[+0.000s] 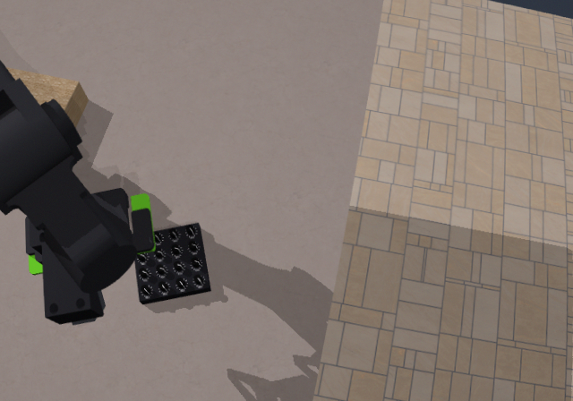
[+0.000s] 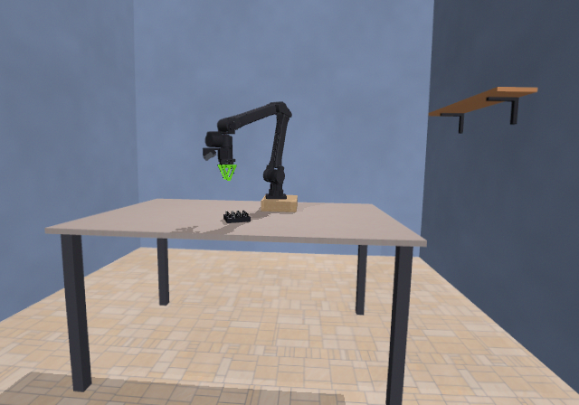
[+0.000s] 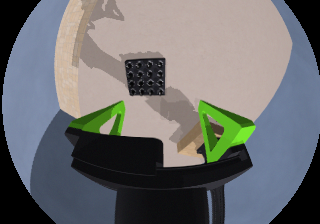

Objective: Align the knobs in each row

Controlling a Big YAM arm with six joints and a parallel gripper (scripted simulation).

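The black knob box (image 1: 188,274) (image 2: 237,220) (image 3: 145,79) stands flat on the table, its knobs facing up. All knob rows show in the wrist view, but the white lines and printed names are too small to read surely there. In the top view a finger hides one corner knob; short white lines show on several others. I cannot make out the socket. My gripper (image 2: 228,178) (image 3: 161,104) is wide open and empty, pointing down high above the table. In the wrist view the box lies beyond the fingertips, left of the middle between them; nothing touches it.
The arm's wooden base block (image 1: 50,89) (image 2: 280,203) (image 3: 192,143) stands on the table (image 1: 259,110) (image 2: 327,223) (image 3: 215,49). The arm's shadow crosses the table around the box. A wooden shelf (image 2: 490,99) is on the right wall, away from the arm.
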